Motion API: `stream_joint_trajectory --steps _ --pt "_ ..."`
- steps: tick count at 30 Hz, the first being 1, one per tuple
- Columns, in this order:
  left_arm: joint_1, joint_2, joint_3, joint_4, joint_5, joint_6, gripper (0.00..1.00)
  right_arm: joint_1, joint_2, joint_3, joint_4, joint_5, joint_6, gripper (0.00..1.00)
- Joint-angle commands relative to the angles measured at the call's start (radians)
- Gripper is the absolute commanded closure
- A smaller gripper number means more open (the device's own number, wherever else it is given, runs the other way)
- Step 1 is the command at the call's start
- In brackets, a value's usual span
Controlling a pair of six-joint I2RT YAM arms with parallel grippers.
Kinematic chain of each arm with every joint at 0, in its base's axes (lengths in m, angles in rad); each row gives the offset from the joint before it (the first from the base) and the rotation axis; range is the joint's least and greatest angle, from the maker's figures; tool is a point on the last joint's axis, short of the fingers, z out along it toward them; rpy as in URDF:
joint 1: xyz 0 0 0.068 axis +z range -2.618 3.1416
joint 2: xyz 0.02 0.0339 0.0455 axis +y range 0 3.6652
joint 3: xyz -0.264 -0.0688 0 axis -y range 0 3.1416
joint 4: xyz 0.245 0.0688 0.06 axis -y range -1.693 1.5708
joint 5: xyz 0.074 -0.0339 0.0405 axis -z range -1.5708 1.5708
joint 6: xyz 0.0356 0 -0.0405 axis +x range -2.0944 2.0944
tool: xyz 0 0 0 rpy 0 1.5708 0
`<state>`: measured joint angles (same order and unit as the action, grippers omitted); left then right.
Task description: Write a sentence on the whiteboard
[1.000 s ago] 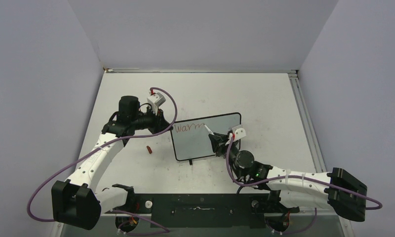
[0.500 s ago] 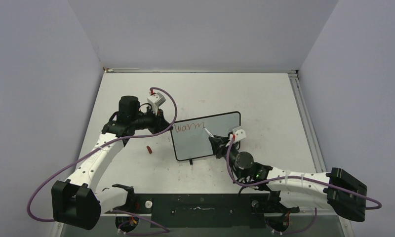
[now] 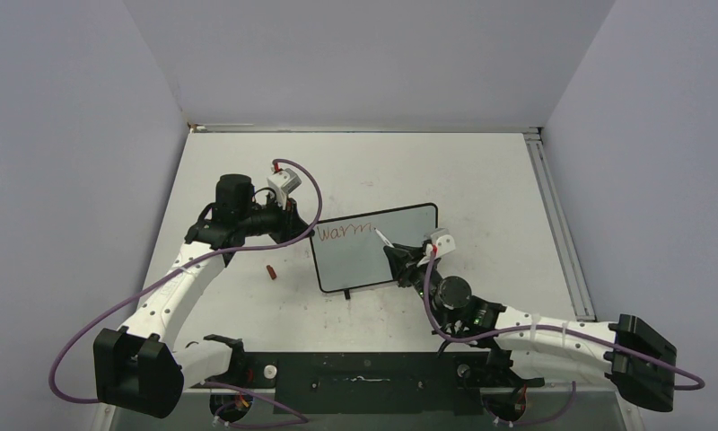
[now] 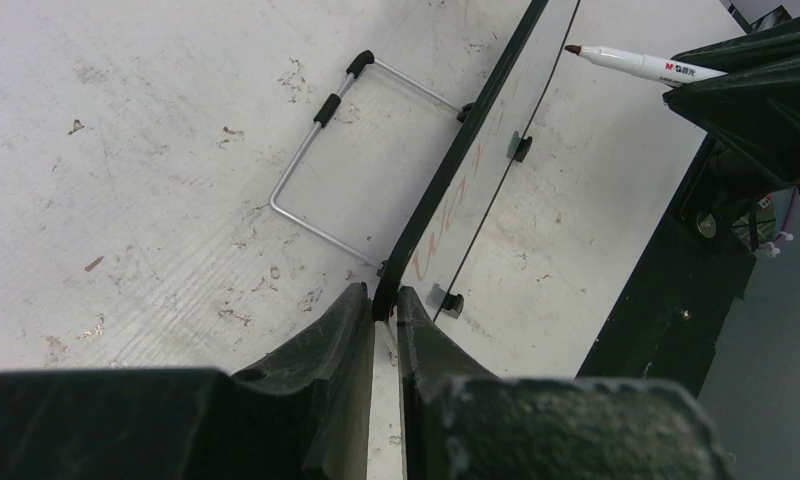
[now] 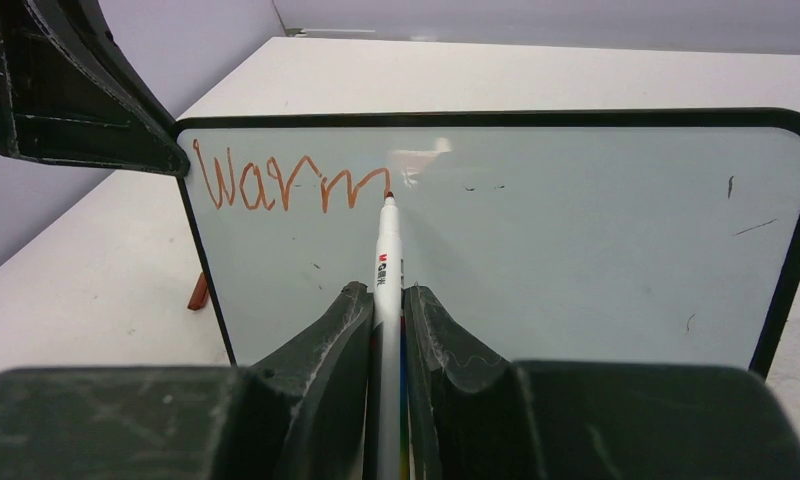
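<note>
The whiteboard [image 3: 360, 262] stands upright mid-table, tilted, with a black frame. My left gripper [image 3: 303, 232] is shut on the upper left corner of the frame; in the left wrist view the fingertips [image 4: 381, 300] pinch the thin edge of the whiteboard [image 4: 496, 200]. My right gripper [image 3: 400, 260] is shut on a white marker [image 5: 387, 250], whose red tip sits at the end of the writing. The sentence [image 5: 286, 185] reads "Warm" in red along the top left of the whiteboard [image 5: 596, 250]. From above I see the sentence [image 3: 342, 233] and the marker [image 3: 381, 238].
A small red cap [image 3: 270, 270] lies on the table left of the board; the right wrist view has the cap [image 5: 198, 292] too. The board's wire stand [image 4: 316, 170] rests behind it. Grey walls enclose the table, and a metal rail [image 3: 553, 215] runs along its right edge.
The marker tip has traced down and back up at the end of the red word, lengthening it a little. The right arm's wrist and elbow have shifted right. The left arm has stayed put.
</note>
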<state>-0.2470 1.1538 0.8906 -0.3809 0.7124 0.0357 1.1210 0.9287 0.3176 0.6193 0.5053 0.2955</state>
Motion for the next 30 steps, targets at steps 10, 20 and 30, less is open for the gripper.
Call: stream_joint_trajectory --steps 10,20,30 --pt "0.007 0.005 -0.001 -0.036 -0.034 0.02 1.0 0.0 0.054 0.051 0.079 0.01 -0.065 0.95" --pt "0.008 0.004 -0.001 -0.036 -0.036 0.021 1.0 -0.017 0.08 0.063 0.099 -0.008 -0.071 0.95" --pt "0.008 0.004 -0.001 -0.038 -0.036 0.022 1.0 -0.031 0.079 0.057 0.092 0.014 -0.059 0.95"
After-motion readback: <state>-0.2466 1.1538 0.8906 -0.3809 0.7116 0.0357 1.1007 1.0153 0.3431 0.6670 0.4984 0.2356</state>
